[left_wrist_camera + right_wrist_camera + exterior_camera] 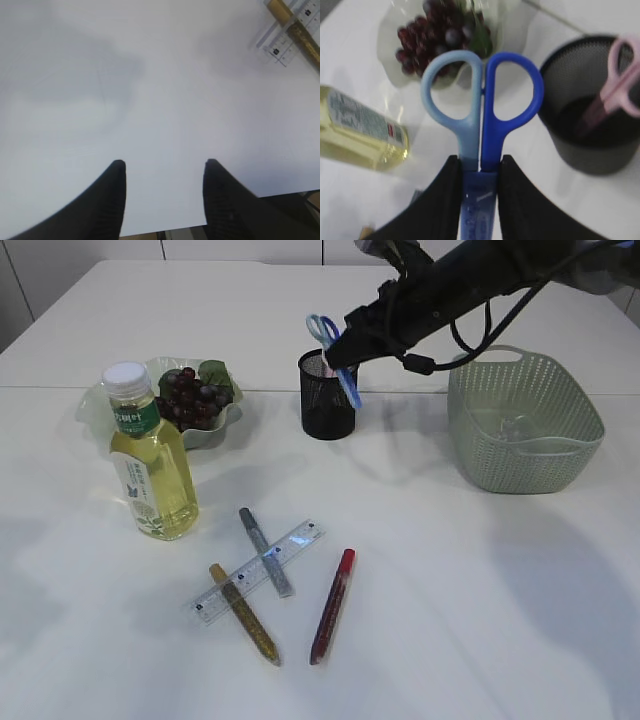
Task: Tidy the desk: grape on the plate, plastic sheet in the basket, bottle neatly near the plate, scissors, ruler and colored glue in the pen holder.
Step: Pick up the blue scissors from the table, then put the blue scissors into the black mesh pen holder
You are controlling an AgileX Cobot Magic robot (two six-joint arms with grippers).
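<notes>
A: Nearest the exterior camera: red glue pen [333,604], gold glue pen [243,612], silver glue pen [265,551], the last two crossing the clear ruler [260,571], all flat on the surface [480,600].

B: Left wrist view?

A: Left gripper [162,167], fingers moderately apart, holding nothing, above bare surface; a ruler end and the gold pen at the corner.

B: Right wrist view adds?

A: Right gripper [480,167] clamped on blue scissors [481,105], handles outward; pink scissors [620,80] already standing in the black mesh pen holder [590,140].

B: Remaining items?

A: Grapes [190,397] on the green plate [225,425]; bottle [150,455] upright just before it; basket [525,420] at right, its contents unclear.
</notes>
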